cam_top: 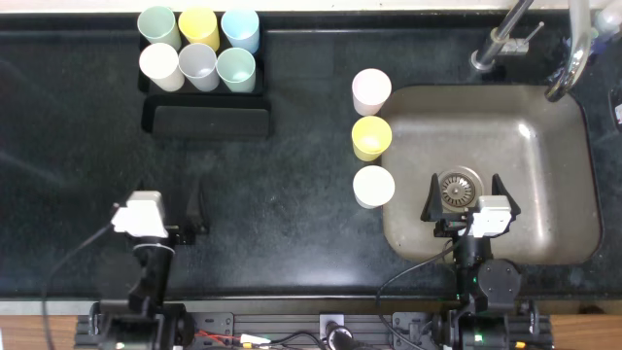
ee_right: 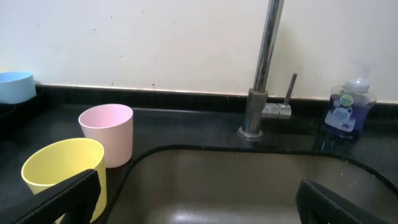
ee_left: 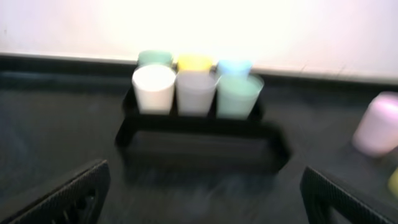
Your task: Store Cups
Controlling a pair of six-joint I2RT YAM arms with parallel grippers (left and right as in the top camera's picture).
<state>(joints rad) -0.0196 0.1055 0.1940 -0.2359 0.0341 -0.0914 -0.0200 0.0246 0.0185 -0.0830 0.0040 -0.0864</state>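
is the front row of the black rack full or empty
Empty: the black rack holds six cups in its two back rows, and its front row is bare.

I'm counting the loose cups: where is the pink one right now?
In the top view the pink cup stands on the counter at the upper left corner of the sink, with the yellow cup next below it.

Black counter (cam_top: 292,194), steel sink (cam_top: 530,122) w/ tap (ee_right: 265,50) — white wall (ee_right: 155,37) behind.
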